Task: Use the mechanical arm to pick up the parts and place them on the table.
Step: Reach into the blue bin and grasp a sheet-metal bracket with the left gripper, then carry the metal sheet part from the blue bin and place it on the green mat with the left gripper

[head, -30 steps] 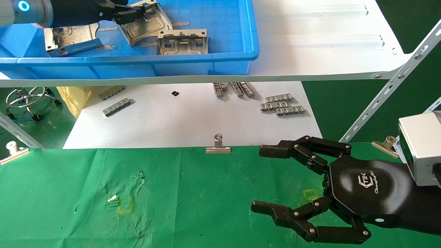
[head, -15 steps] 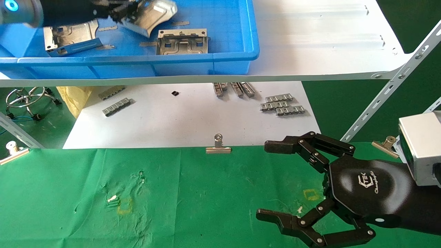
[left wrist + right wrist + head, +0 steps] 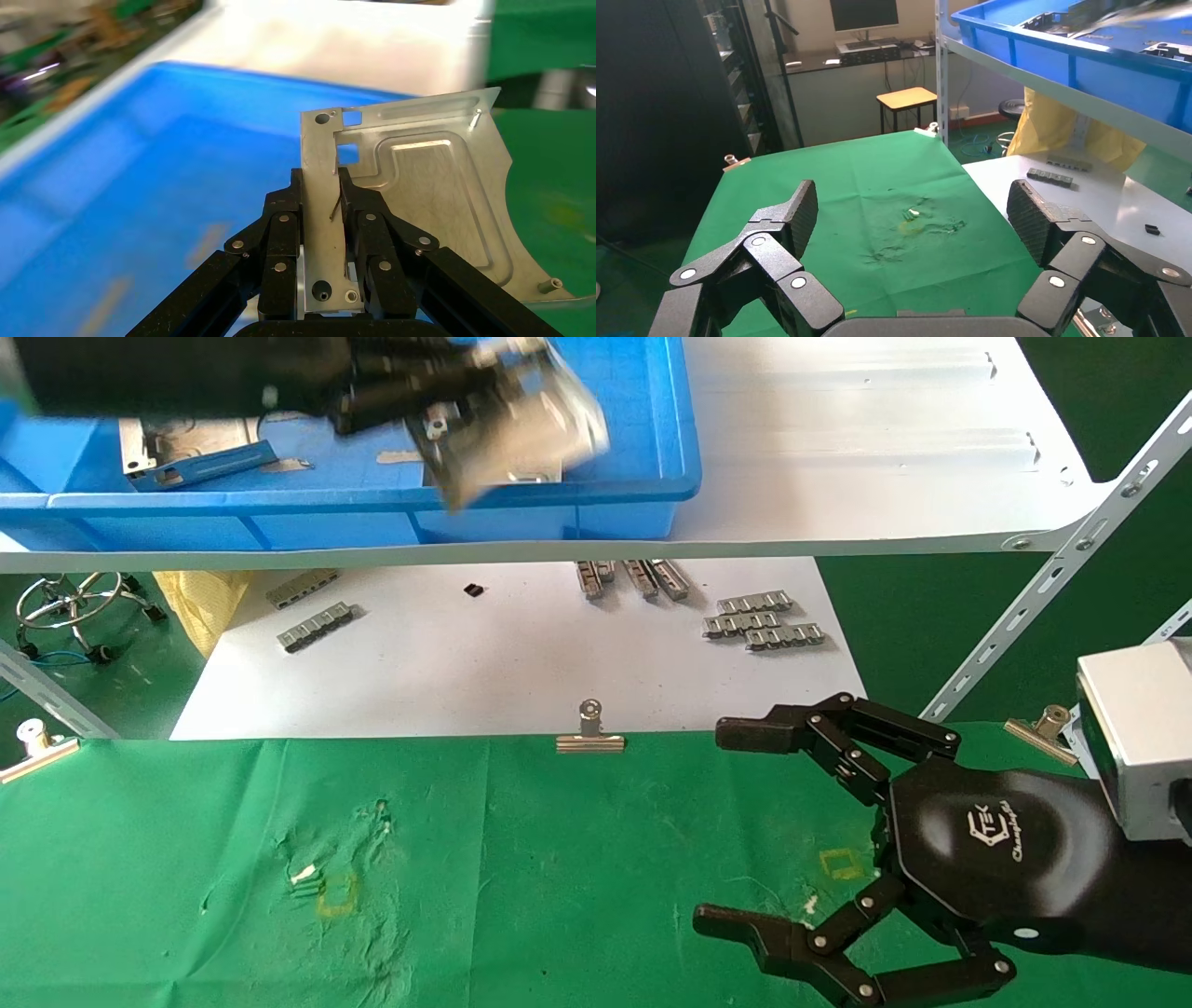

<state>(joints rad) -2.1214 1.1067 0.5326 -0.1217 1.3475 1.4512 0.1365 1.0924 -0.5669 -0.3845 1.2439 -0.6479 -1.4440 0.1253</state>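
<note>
My left gripper (image 3: 424, 393) is shut on a silvery sheet-metal part (image 3: 521, 426) and holds it lifted over the front rim of the blue bin (image 3: 372, 505). In the left wrist view the fingers (image 3: 281, 232) clamp the part's side wall (image 3: 325, 210). Another part (image 3: 191, 447) lies in the bin at the left. My right gripper (image 3: 722, 826) is open and empty, high over the green-cloth table (image 3: 521, 877) at the right. The right wrist view shows its pads (image 3: 800, 210) wide apart over the cloth (image 3: 877, 203).
The bin stands on a white shelf board (image 3: 866, 449) with a metal brace (image 3: 1071, 551). Below, a white sheet (image 3: 484, 663) carries small ridged strips (image 3: 764, 621). Binder clips (image 3: 589, 733) pin the cloth's far edge. Yellow square marks (image 3: 337, 894) sit on the cloth.
My left gripper has lifted the part out of the bin and carried it right and toward the bin's front rim. The right gripper has barely moved.
</note>
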